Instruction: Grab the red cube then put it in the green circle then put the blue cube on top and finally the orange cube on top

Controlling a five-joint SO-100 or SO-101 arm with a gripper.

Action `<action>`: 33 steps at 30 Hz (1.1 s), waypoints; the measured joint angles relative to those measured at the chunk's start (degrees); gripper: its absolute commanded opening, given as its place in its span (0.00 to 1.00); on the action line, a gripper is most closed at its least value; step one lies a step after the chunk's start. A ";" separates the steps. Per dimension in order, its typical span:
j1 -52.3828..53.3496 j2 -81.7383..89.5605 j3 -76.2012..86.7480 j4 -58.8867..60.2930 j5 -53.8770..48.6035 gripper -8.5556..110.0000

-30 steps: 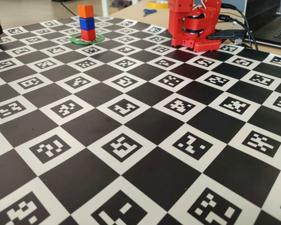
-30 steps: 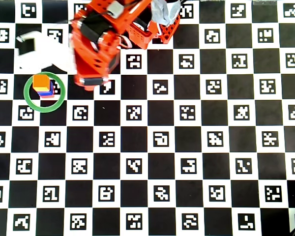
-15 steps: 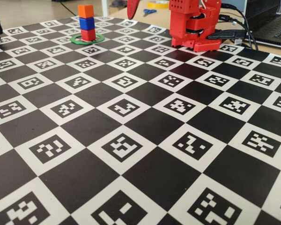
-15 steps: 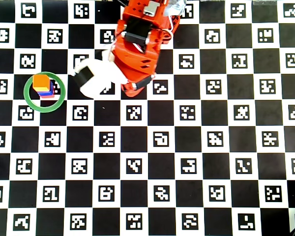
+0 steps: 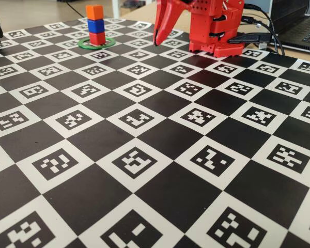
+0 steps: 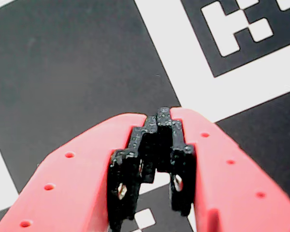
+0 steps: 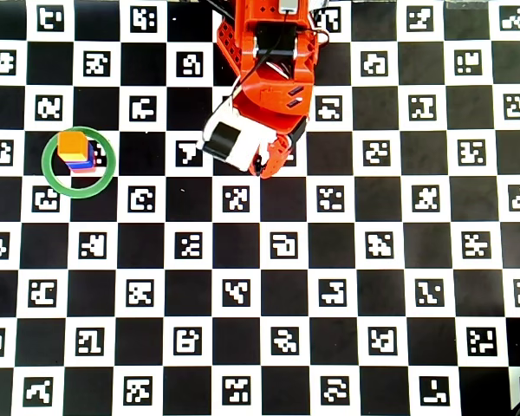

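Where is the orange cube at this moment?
In the fixed view, the orange cube tops the stack at far left, on the blue cube, inside the green circle.

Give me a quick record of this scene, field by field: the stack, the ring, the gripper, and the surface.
stack: orange cube on blue cube on red cube
ring: green circle around the stack's base
gripper: gripper shut, empty, pointing down at the board, apart from the stack
surface: checkerboard mat with printed markers
task state: stack looks complete
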 measured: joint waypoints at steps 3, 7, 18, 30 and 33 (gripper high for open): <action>0.00 3.60 3.60 -0.70 -1.14 0.02; -1.93 10.02 8.70 -0.62 -2.99 0.02; -4.13 26.02 13.97 10.55 -6.86 0.02; -5.54 26.02 13.97 18.02 -10.99 0.03; -5.54 26.02 13.97 18.02 -10.99 0.03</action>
